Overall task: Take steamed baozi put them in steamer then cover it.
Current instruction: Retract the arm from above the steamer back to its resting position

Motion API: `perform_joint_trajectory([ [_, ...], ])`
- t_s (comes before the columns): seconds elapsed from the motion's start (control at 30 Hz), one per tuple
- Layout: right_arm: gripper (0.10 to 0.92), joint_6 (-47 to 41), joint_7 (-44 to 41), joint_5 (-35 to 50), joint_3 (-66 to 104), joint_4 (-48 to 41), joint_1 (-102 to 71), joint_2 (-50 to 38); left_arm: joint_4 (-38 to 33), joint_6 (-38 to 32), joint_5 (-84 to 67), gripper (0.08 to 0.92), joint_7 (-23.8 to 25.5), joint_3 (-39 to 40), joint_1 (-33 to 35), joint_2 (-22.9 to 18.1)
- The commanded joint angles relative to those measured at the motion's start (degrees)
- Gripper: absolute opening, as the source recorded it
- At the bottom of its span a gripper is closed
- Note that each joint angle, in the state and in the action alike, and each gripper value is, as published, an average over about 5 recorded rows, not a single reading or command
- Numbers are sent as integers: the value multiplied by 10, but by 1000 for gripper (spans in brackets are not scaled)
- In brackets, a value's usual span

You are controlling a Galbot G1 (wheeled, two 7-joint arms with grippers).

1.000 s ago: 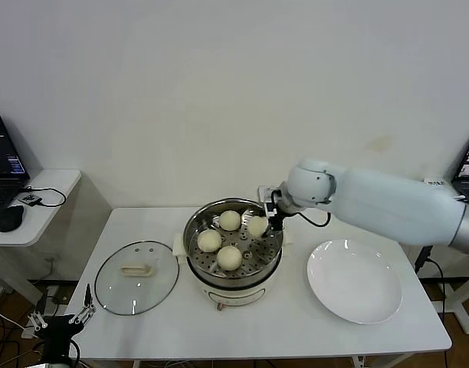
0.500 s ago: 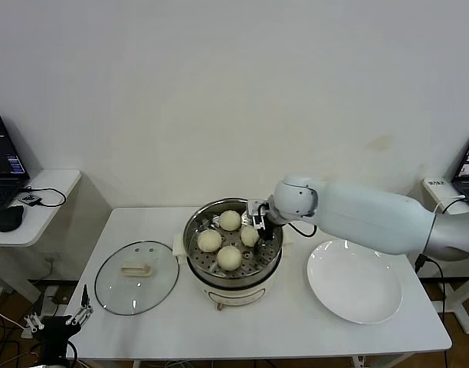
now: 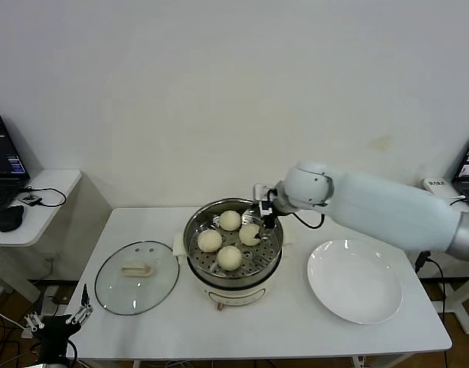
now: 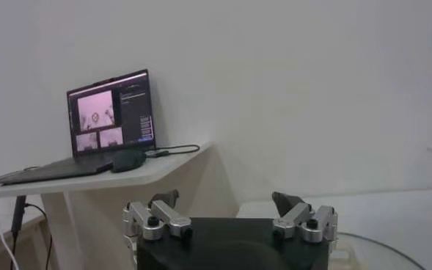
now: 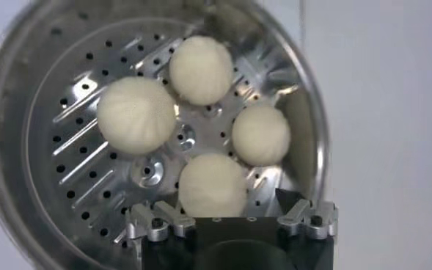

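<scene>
Now four steamed baozi inside steamer, right gripper fingers released at its rim.

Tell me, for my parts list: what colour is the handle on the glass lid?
Cream-white, a bar handle on the cover; head view shows it best.

Right gripper body is covering the near edge of one steamed baozi. Steamer rim is running off the picture edges in the right wrist view. Left gripper is blocking part of the cover just past its fingertips.
</scene>
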Motion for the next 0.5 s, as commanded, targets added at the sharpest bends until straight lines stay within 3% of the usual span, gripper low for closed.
perform_joint_trajectory([
  [0.03, 823, 49, 154, 57, 184, 140, -152, -197, 6, 1, 0, 823, -2, 3, -5, 2],
  [0.17, 823, 137, 292, 62, 423, 195, -437, -253, 13, 5, 5, 823, -5, 10, -14, 4],
  [0.27, 823, 213, 339, 35, 622, 213, -665, -241, 17, 9, 13, 823, -8, 18, -21, 6],
  [0.5, 823, 393, 352, -71, 907, 195, -968, -46, 23, 28, 38, 823, -16, 41, -29, 6],
])
